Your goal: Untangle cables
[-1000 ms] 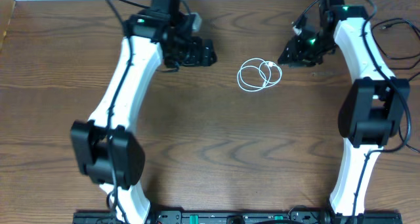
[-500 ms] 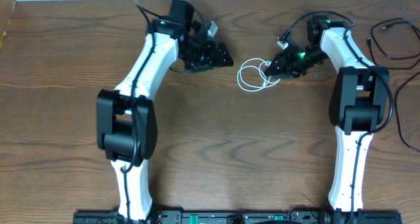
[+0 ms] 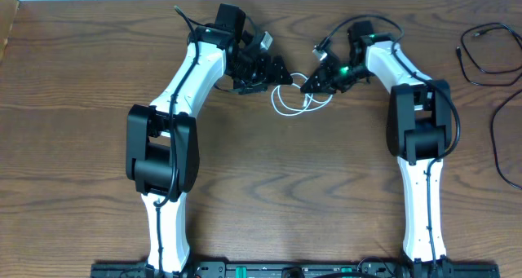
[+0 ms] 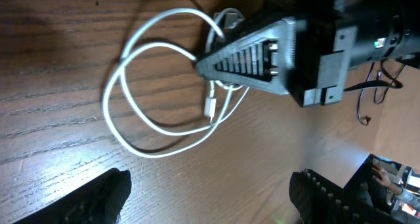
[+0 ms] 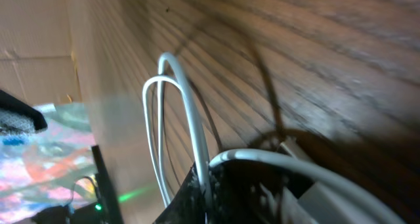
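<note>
White is the colour to watch: the thin white cable [image 4: 211, 107] lies in loose loops on the brown wood-grain desk [image 3: 81, 147], close to the far edge and about midway along it. The right gripper [image 3: 308, 84] is down on the right side of the loops. Its fingers are pressed together and clamped on the white cable where the strands cross, with a small white plug just beside the tips. The left gripper [image 3: 276, 76] sits just left of the coil, fingers spread wide, holding nothing. Over by the far right corner, the thin black cord [image 3: 478, 33] lies alone, well apart from both grippers.
</note>
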Tool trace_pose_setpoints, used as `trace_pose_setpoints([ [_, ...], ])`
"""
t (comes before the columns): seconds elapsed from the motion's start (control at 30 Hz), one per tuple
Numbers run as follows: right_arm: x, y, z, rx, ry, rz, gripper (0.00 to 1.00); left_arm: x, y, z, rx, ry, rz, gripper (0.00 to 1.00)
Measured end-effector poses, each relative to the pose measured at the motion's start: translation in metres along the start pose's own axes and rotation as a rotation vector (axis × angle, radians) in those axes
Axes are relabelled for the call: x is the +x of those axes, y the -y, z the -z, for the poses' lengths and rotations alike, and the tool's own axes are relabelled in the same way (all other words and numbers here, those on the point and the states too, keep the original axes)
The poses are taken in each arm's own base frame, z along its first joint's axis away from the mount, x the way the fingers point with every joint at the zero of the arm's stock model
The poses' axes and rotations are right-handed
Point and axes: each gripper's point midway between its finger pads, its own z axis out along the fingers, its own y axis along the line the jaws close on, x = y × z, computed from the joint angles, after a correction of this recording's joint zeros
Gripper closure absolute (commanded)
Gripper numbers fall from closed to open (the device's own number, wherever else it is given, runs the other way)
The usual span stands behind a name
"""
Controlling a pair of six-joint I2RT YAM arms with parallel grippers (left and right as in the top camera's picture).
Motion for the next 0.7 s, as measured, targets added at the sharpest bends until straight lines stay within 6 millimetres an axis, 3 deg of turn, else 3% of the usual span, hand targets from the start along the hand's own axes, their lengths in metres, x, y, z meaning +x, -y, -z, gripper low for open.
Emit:
trace_pose_setpoints([
  [0.03, 0.000, 0.000, 0.000, 0.002, 0.000, -0.015, 0.99, 0.000, 0.000, 0.000, 0.002, 0.000, 0.000, 0.22],
  [0.23, 0.002, 0.003, 0.010, 0.036, 0.000, -0.060, 0.99, -0.001, -0.004, 0.000, -0.025, 0.004, -0.007, 0.25],
  [0.3, 0.001, 0.005, 0.023, 0.089, 0.014, -0.057, 0.99, 0.000, -0.011, 0.001, -0.064, 0.004, -0.019, 0.25],
  [0.4, -0.010, -0.009, 0.059, 0.149, 0.087, -0.021, 0.99, -0.002, -0.026, 0.009, -0.156, 0.025, -0.036, 0.25],
  [0.47, -0.028, -0.040, 0.108, 0.188, 0.205, 0.043, 0.99, -0.009, -0.031, 0.028, -0.222, 0.075, -0.051, 0.25],
  [0.5, -0.031, -0.048, 0.120, 0.195, 0.231, 0.053, 0.99, -0.011, -0.030, 0.036, -0.234, 0.093, -0.056, 0.25],
  [0.53, -0.037, -0.067, 0.150, 0.214, 0.302, 0.087, 0.99, -0.015, -0.027, 0.051, -0.258, 0.133, -0.070, 0.25],
  [0.6, -0.039, -0.105, 0.210, 0.254, 0.437, 0.139, 0.99, -0.021, -0.015, 0.084, -0.287, 0.215, -0.099, 0.25],
  [0.7, -0.035, -0.134, 0.284, 0.331, 0.617, 0.170, 0.99, -0.023, 0.006, 0.119, -0.301, 0.304, -0.142, 0.25],
])
